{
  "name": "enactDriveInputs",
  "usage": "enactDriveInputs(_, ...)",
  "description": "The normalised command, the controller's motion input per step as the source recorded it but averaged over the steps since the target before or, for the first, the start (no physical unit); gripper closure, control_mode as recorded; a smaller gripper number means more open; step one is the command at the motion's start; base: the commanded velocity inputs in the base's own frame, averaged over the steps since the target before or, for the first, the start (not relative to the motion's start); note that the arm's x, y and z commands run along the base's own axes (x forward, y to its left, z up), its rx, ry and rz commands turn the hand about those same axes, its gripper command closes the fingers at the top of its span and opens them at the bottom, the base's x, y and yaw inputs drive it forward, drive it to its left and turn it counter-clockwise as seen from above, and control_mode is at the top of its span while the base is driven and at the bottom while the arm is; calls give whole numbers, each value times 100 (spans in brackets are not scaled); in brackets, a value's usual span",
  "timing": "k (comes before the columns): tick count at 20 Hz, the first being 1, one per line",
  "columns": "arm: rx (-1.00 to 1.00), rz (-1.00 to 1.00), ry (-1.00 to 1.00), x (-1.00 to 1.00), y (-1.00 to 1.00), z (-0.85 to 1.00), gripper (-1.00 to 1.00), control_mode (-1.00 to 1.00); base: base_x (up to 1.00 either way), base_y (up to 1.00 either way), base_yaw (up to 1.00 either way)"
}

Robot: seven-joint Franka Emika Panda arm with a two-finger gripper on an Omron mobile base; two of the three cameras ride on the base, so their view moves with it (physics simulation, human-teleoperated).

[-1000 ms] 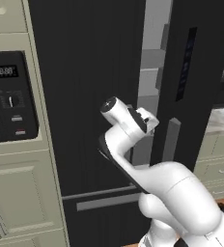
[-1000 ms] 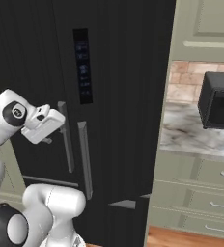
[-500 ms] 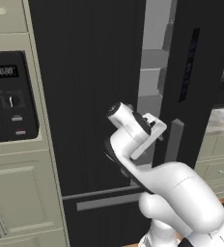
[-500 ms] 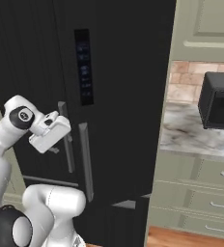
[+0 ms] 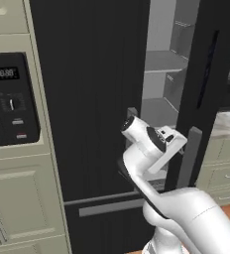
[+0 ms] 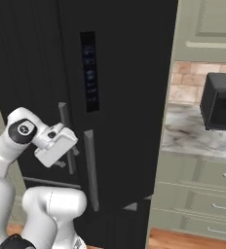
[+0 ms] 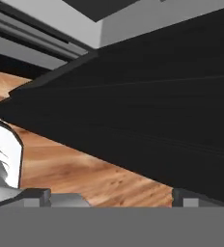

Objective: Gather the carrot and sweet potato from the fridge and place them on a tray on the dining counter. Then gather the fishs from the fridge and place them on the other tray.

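Two cameras sit behind the white arm, one on its left and one on its right, both looking at the black fridge (image 5: 92,99) up close, while the hand camera looks down its door at the wood floor (image 7: 85,173).

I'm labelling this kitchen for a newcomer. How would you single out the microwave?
Start at the tall black fridge. To its right, past a beige cabinet panel, a marble counter runs below a brick backsplash. The microwave is the black box standing on that counter, with pale drawers beneath it.

Fridge (image 5: 97,99) top — cut off
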Motion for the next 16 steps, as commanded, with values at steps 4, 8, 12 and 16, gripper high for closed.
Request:
enactDriveInputs(4,-1,-8,0,-38,-73,0,-100,-100,0,0,0)
enactDriveInputs(8,0,-5,0,-47,-84,0,-100,-100,0,0,0)
enactDriveInputs(12,0,-5,0,-37,-87,0,-100,-100,0,0,0)
enactDriveInputs(16,0,-3,0,-16,-88,0,-100,-100,0,0,0)
